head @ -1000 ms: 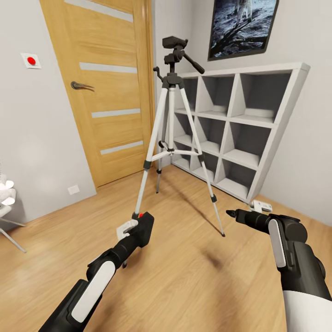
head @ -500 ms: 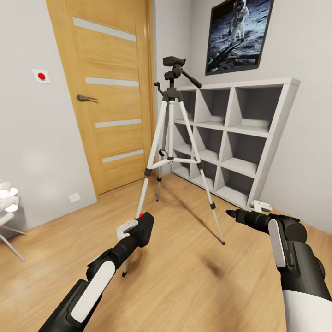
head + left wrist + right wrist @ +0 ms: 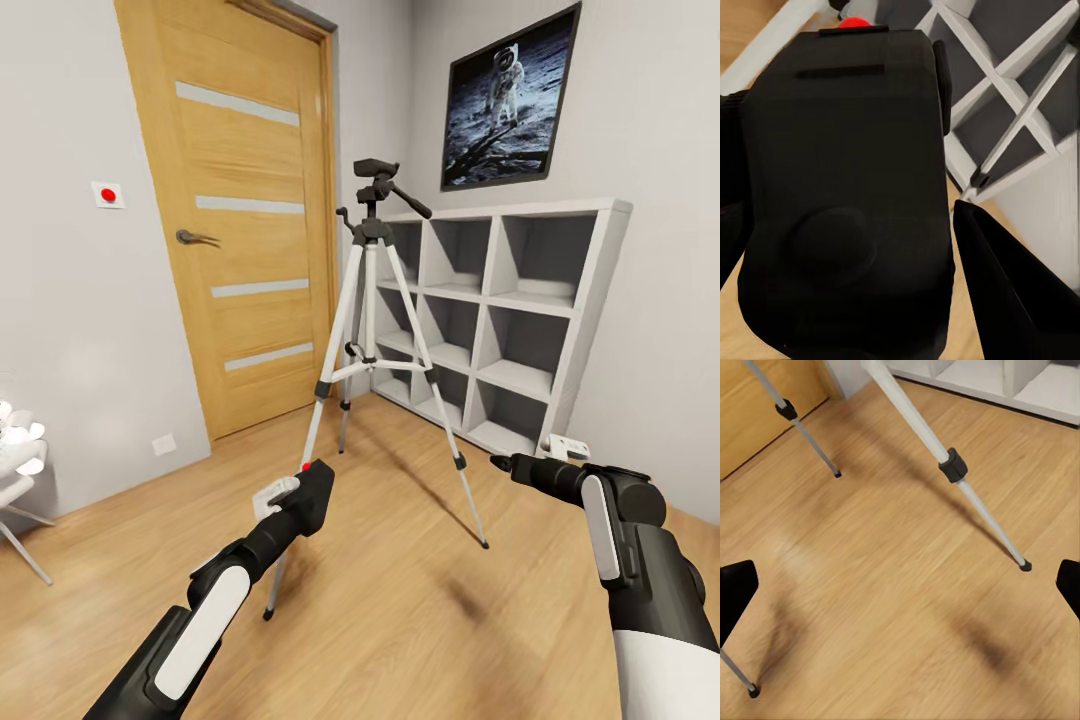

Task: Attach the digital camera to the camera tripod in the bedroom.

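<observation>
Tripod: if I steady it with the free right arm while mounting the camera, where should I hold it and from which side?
Probably grip the tripod on its near right leg, just above the black joint, coming from the robot's right, where the right gripper is open. The leg is thin and slanted, so the fingers should close across it. The left gripper holds the camera.

Bright, even render; soft shadows on the floor (image 3: 420,620); wide-angle stretch at edges.
</observation>
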Motion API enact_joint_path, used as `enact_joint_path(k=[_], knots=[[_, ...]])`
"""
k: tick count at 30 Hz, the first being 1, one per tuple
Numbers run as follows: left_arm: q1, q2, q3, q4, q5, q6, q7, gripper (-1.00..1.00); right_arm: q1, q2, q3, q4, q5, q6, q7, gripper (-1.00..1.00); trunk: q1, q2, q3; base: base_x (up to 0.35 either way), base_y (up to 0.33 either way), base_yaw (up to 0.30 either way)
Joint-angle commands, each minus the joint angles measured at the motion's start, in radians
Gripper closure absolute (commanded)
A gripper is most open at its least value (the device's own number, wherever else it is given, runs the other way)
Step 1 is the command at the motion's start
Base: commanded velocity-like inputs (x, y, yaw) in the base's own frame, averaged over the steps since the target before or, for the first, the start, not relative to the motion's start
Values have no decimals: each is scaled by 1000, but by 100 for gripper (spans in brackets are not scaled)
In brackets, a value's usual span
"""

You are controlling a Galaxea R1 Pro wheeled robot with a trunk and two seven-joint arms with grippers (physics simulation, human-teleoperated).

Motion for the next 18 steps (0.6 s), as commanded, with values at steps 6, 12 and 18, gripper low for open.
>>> enact_joint_path(k=[6,12,18], knots=[[-1,1,-2,-2,7,1,8,100,-1,0,-1,-1,-10,6,-5,-100,-23,42,18,0,0,0],[-1,1,-2,-1,7,1,8,100,-1,0,0,1,-10,6,-5,-100,-46,84,37,0,0,0],[-1,1,-2,-1,7,1,8,100,-1,1,0,1,-10,5,-5,-100,-69,126,55,0,0,0]])
